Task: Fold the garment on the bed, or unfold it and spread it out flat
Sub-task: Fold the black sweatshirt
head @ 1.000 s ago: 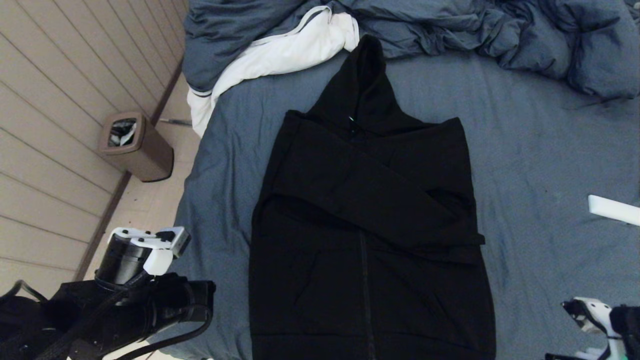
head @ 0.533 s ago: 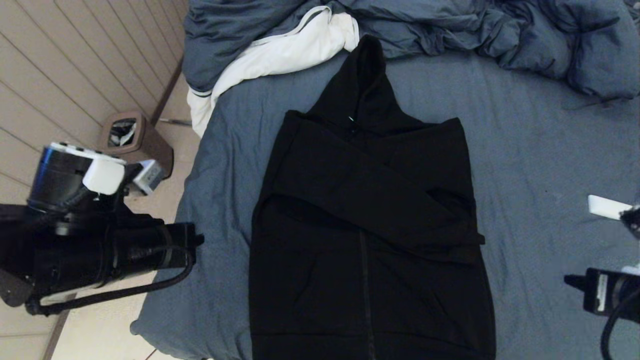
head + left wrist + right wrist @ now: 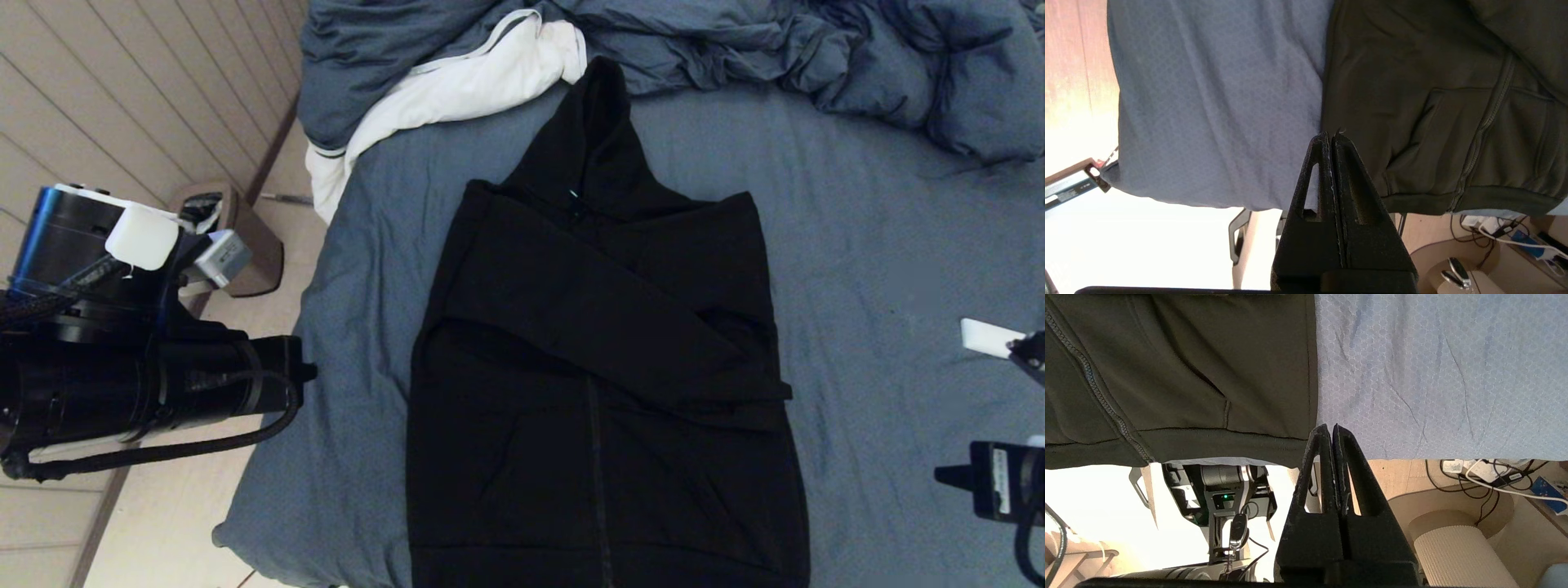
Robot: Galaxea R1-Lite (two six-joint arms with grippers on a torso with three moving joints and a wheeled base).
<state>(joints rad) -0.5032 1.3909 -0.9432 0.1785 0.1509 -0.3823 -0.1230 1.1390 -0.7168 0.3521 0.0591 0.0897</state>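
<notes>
1. The garment (image 3: 604,367) lies flat mid-bed (image 3: 882,245), hood far, sleeves crossed over its chest.
2. The left gripper (image 3: 1331,141) is pinched empty above its left edge.
3. The right gripper (image 3: 1329,433), likewise clamped empty, hangs beside its near-right hem.

A rumpled blue-grey duvet (image 3: 735,49) with white lining (image 3: 457,90) lies bunched at the far end. To my left, a brown waste bin (image 3: 245,253) stands on the pale floor (image 3: 171,523) beside the panelled wall (image 3: 122,106). Tangled cables (image 3: 1490,473) lie on the near floor.
</notes>
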